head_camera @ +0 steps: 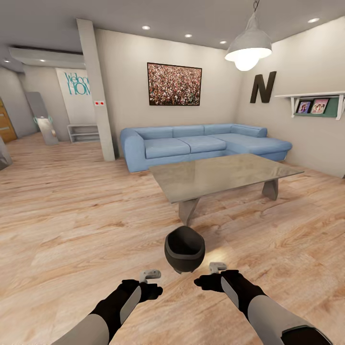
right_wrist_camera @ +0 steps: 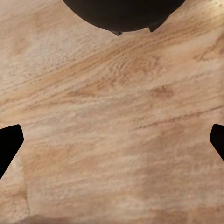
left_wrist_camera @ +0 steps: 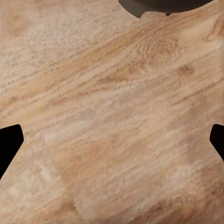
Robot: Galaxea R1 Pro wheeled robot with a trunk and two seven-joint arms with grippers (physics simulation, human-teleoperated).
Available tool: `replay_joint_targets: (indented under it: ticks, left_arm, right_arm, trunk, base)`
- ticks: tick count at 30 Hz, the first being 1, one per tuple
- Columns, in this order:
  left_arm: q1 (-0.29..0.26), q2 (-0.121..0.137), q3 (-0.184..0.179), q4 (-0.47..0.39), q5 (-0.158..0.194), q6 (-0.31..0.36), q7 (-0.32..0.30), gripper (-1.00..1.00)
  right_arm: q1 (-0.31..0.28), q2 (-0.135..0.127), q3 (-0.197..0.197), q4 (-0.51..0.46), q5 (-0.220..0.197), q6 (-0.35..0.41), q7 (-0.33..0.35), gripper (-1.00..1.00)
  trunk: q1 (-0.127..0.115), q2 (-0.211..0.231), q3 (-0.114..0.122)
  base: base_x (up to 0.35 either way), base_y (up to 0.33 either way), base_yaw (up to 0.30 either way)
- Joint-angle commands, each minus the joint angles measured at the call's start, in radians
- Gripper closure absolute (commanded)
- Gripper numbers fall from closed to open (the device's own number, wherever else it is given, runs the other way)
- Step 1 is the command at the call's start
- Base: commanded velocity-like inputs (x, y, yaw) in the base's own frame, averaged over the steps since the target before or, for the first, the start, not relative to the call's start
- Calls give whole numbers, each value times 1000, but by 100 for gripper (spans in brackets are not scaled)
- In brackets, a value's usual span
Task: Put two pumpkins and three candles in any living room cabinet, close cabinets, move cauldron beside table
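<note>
Starting on the left, our left gripper hangs low over the wood floor, fingers spread wide with nothing between them. In the middle sits one black cauldron on the floor, just in front of the grey desk's near leg; wrist views cut it off to a dark edge. Our right gripper is also spread wide, holding nothing. One blue sofa sits behind.

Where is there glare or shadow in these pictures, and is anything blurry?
Head view: the pendant lamp glows brightly, the table top shows soft sheen, and a pale light patch lies on the floor beside the cauldron. Both wrist views: evenly lit, slightly soft wood grain.
</note>
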Motion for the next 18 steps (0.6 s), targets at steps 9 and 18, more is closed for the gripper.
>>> replay_joint_targets:
  ticks: [9,18]
  left_arm:
    - [0,0,0,1,0,0,0,-100]
    - [0,0,0,2,0,0,0,-100]
  right_arm:
    - [0,0,0,0,0,0,0,-100]
    - [0,0,0,0,0,0,0,-100]
  trunk:
    - [0,0,1]
    - [0,0,10]
  base:
    - [0,0,-13]
    - [0,0,-178]
